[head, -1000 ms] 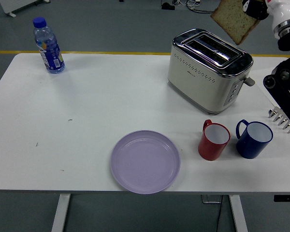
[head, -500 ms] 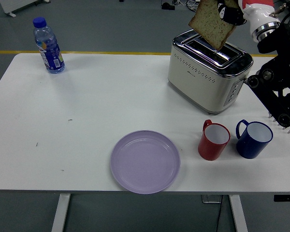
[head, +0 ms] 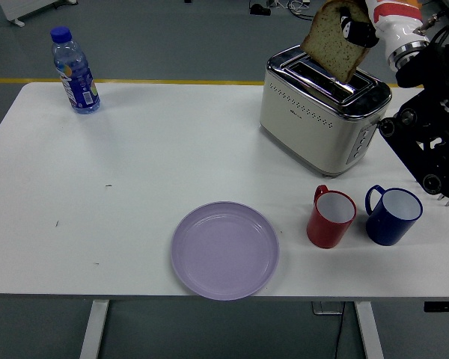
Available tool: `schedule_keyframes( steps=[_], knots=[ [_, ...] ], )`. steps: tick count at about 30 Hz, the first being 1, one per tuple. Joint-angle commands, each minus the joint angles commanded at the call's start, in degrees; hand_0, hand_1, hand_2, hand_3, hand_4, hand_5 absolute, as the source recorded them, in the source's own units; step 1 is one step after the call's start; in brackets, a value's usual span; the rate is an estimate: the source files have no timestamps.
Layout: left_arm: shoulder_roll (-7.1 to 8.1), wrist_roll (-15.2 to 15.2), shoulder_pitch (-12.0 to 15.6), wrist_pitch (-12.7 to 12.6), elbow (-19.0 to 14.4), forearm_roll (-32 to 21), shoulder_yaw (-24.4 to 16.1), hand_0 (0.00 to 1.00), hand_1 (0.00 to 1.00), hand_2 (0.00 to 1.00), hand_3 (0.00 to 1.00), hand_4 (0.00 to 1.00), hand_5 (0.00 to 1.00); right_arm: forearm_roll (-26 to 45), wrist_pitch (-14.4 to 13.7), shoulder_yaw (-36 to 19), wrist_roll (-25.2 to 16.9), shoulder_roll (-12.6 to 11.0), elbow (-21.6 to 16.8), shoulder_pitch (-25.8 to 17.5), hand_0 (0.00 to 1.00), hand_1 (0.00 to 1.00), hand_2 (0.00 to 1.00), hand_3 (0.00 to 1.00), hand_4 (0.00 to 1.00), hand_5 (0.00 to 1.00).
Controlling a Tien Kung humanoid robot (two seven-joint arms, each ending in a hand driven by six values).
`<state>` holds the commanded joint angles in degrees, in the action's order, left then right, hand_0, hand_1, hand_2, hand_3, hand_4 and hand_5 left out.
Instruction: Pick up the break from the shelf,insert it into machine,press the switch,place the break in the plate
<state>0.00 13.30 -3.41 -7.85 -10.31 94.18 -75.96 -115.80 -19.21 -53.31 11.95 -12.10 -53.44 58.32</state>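
Right hand (head: 357,24) up in the top right of the frame has its dark fingers pinched on a slice of bread (head: 331,41), holding it tilted right over the toaster (head: 323,108), lower corner at the slots; can't tell if it's actually touching. Toaster sits on the white surface (head: 135,164) right of centre. Lavender plate (head: 224,250) is down at the bottom middle, nothing on it. Red mug (head: 331,218) and blue mug (head: 392,215) sit side by side just right of the plate. Water bottle (head: 74,70) stands way off in the upper left corner.
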Motion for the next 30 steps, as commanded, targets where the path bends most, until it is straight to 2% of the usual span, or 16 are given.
schedule_keyframes(
  steps=[9,25,30],
  knots=[
    [0.00,0.11,0.11,0.06,0.00,0.65,-0.24,0.614,0.466,0.434,0.562,0.319,0.927,-0.39,-0.40,-0.08,-0.12,0.66,2.18,-0.27,0.081,0.200,0.315,0.456,0.518,0.002],
    [0.00,0.10,-0.15,0.05,0.00,0.67,-0.22,0.613,0.466,0.434,0.562,0.319,0.927,-0.72,-0.54,-0.23,0.13,1.81,3.90,-0.10,0.087,0.198,0.316,0.457,0.527,0.002],
    [0.00,0.08,-0.17,0.03,0.00,0.75,-0.32,0.614,0.465,0.434,0.562,0.319,0.928,-1.18,-0.57,-0.08,0.25,1.56,2.53,-0.28,0.089,0.198,0.315,0.457,0.529,0.002]
  ],
)
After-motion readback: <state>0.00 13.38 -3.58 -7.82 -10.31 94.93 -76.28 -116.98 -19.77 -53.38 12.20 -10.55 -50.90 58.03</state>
